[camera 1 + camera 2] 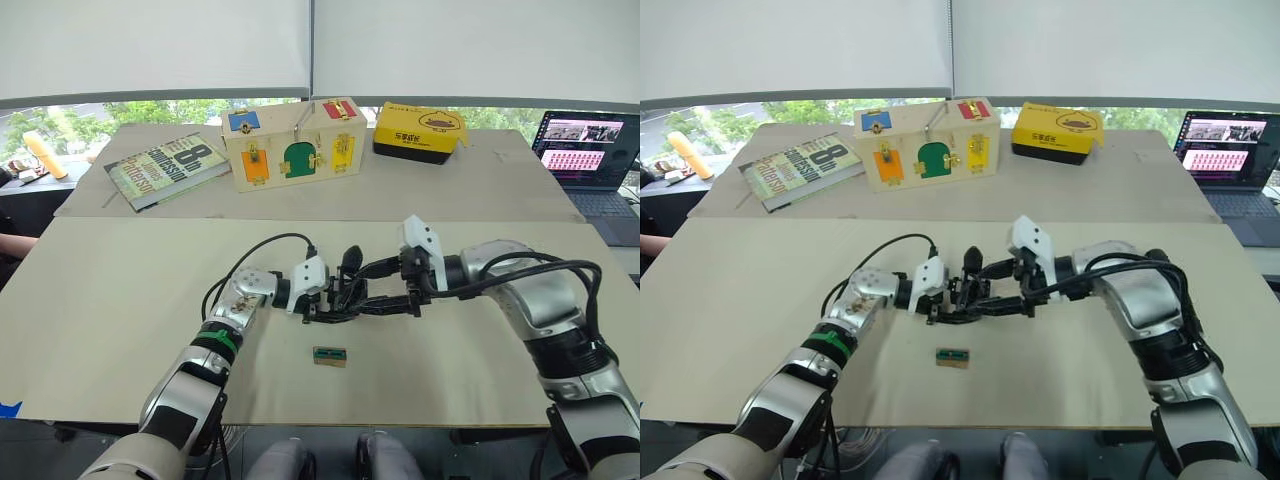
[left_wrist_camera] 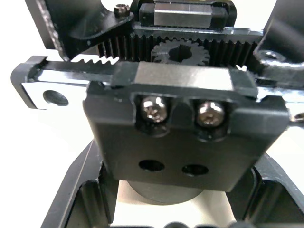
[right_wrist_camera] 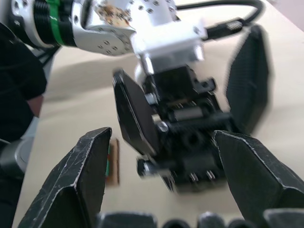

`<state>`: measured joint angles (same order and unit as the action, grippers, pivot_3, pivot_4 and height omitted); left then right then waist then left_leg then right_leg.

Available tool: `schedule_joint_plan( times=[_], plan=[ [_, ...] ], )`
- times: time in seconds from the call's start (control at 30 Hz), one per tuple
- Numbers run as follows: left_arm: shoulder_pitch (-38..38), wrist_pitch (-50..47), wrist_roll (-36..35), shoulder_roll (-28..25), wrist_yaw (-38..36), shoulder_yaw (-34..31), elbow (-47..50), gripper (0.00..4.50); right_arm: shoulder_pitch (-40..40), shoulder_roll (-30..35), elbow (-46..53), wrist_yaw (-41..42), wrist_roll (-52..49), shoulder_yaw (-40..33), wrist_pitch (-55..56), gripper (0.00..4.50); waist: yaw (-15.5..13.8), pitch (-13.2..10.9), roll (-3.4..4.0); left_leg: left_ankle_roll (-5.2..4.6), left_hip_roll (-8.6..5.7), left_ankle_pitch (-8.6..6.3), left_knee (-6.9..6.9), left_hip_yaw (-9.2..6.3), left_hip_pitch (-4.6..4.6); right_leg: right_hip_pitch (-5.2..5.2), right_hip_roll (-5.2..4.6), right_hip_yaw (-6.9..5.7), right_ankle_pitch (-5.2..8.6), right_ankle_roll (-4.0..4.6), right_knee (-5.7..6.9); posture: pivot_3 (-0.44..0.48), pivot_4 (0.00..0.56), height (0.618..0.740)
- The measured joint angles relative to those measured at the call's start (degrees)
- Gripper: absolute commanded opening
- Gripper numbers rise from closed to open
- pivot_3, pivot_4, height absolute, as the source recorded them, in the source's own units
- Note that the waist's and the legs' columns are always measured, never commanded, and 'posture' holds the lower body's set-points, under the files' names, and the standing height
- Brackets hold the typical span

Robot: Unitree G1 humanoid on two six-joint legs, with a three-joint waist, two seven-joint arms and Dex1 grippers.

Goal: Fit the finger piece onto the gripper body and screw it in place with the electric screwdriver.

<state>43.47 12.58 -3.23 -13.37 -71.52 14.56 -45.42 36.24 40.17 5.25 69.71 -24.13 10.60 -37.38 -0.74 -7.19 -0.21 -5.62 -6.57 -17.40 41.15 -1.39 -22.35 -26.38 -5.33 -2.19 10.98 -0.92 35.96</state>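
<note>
While the left gripper (image 3: 190,114) clamps the gripper body (image 3: 187,142) above mid-table (image 1: 120,300), the right gripper (image 3: 161,185) sits spread wide around it (green block (image 1: 329,356) lies nearby).

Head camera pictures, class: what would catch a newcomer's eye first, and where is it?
First, the two hands meeting at mid-table: the left hand grips the gripper body, and the right hand has its fingers spread to either side of it. Next, the small green block lying alone on the table just in front of them. Behind stands a wooden box with coloured doors.
</note>
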Motion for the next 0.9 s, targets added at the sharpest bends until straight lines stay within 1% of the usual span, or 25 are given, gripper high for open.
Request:
schedule_joint_plan(
  times=[0.17,0.4,0.47,0.57,0.73,0.77,0.9],
  plan=[
    [0.0,0.3,0.0,0.0,0.0,0.0,-0.5,2.36,-1.5,0.7,2.7,-1.0,-1.9,-1.7,-1.8,3.81,0.0,0.0,-0.01,0.0,0.02,0.0,0.0,0.0,0.0,0.0,0.0,0.02,0.0,0.0,0.0,0.0,0.15,0.74],
    [0.0,1.2,0.0,-0.1,0.0,0.0,-0.7,2.36,-3.4,-2.5,6.1,-4.2,-4.2,-2.1,-4.3,3.81,-0.1,0.0,-0.01,-0.01,0.01,0.0,0.01,0.0,-0.01,0.01,-0.01,0.03,0.0,0.0,0.0,0.0,0.15,0.74],
    [0.0,1.2,0.0,-0.1,0.0,0.0,-0.8,2.36,-3.6,-3.7,6.1,-5.1,-4.1,-1.8,-4.3,3.29,0.0,0.0,-0.01,-0.01,0.0,0.0,0.02,0.0,-0.01,0.01,0.0,0.02,0.0,0.0,0.01,0.0,0.15,0.74],
    [0.0,1.2,0.0,0.0,0.0,0.0,-0.8,2.36,-3.6,-4.8,5.5,-5.9,-3.3,-0.5,-3.8,2.34,0.0,0.0,-0.01,-0.01,0.0,0.0,0.03,0.0,0.0,0.01,0.0,0.01,0.0,0.0,0.03,0.0,0.15,0.74],
    [0.0,1.2,0.0,0.1,0.0,0.0,-0.9,2.36,-3.2,-5.7,3.9,-5.9,-1.7,0.5,-1.8,0.54,0.0,0.0,-0.01,-0.01,0.0,0.0,0.04,0.0,0.0,0.01,0.01,0.0,0.0,0.0,0.03,0.0,0.15,0.74],
    [0.0,1.2,0.0,0.1,0.0,0.0,-0.9,2.36,-2.9,-5.6,3.8,-5.8,-1.3,0.8,-1.6,0.36,0.0,0.0,-0.01,-0.01,0.0,0.0,0.04,0.0,0.0,0.01,0.01,0.0,0.0,0.0,0.03,0.0,0.15,0.74],
    [0.0,1.2,0.1,0.1,0.0,0.0,-1.0,2.36,-0.4,-4.5,3.0,-3.7,0.4,3.0,-1.2,0.36,0.0,0.0,-0.01,-0.01,0.0,0.0,0.06,0.0,0.01,0.01,0.01,-0.02,0.0,0.0,0.04,0.0,0.15,0.74]
  ],
)
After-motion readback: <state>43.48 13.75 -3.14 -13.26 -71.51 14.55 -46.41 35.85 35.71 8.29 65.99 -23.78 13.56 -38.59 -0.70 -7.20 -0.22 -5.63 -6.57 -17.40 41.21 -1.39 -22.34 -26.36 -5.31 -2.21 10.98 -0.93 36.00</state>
